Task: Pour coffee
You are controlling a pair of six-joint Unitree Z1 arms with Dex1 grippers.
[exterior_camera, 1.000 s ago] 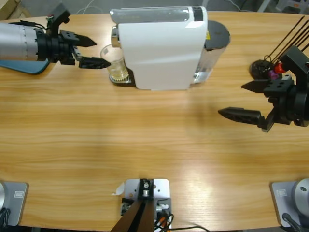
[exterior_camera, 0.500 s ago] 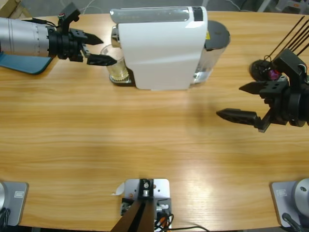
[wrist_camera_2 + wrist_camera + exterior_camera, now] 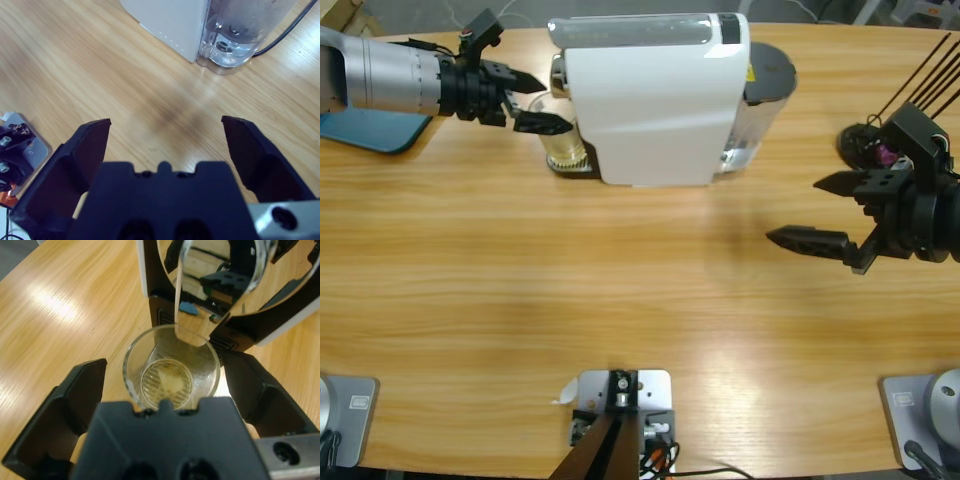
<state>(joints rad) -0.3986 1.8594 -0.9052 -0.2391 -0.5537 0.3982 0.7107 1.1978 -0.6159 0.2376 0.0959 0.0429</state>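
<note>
A clear glass (image 3: 172, 371) stands on the drip tray under the chrome spout (image 3: 220, 275) of the white coffee machine (image 3: 655, 100). A shallow layer of pale yellowish coffee (image 3: 167, 385) lies in its bottom. My left gripper (image 3: 167, 365) is open, one jaw on each side of the glass, with gaps showing on both sides. From above, the left gripper (image 3: 556, 105) reaches in from the upper left to the glass (image 3: 563, 148). My right gripper (image 3: 798, 210) hangs open over bare table on the right, holding nothing, and the right wrist view looks past it (image 3: 166, 124) to bare wood.
The machine's clear water tank (image 3: 240, 35) sits at its back right end (image 3: 765, 75). A black capsule rack (image 3: 868, 148) with thin rods stands at the far right. A blue flat object (image 3: 365, 130) lies at the far left under the left arm.
The left arm has reached to the right, bringing its open jaws from beside the glass to around it. The right gripper has shifted very slightly.
</note>
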